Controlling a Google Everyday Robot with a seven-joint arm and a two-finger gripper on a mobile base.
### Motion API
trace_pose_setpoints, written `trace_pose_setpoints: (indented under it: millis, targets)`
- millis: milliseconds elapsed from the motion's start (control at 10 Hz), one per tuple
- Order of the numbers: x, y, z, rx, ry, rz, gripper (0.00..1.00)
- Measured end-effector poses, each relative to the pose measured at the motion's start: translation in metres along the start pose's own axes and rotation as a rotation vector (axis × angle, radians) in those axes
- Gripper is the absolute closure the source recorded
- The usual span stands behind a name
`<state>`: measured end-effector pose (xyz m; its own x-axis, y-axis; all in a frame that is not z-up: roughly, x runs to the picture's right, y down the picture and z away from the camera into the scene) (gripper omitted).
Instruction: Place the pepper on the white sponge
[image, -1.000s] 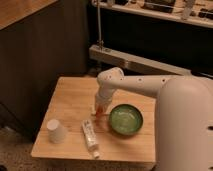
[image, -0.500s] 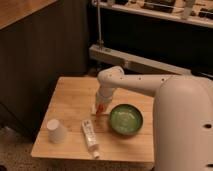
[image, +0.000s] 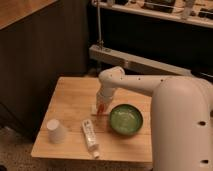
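White plastic robot arm (image: 150, 87) is reaching across a light wooden table (image: 70, 100), its gripper (image: 101, 106) hanging at ten o'clock from a round green bowl (image: 125, 119). Its jaws are clamping the small red-orange pepper (image: 102, 109), holding it low over the flat white sponge (image: 96, 108) near the table's centre.

No word, number or brand could be read anywhere. The long white tube (image: 90, 136) lying on the wooden table (image: 70, 100) carried faint dark marks along its side, but they were too blurred to make out. The gripper (image: 101, 106) hung low over the table, just left of the green bowl (image: 126, 119), with the pepper (image: 102, 109) showing red-orange at its tip.
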<state>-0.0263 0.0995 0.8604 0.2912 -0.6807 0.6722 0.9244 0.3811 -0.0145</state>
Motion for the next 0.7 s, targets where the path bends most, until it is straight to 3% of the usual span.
trace_pose_setpoints:
  millis: [300,700]
  targets:
    - [0.0049,-0.0041,0.0089,-0.006,-0.011,-0.012,0.98]
    - [0.0053,-0.0048,0.0070,-0.012,-0.007,-0.019,0.61]
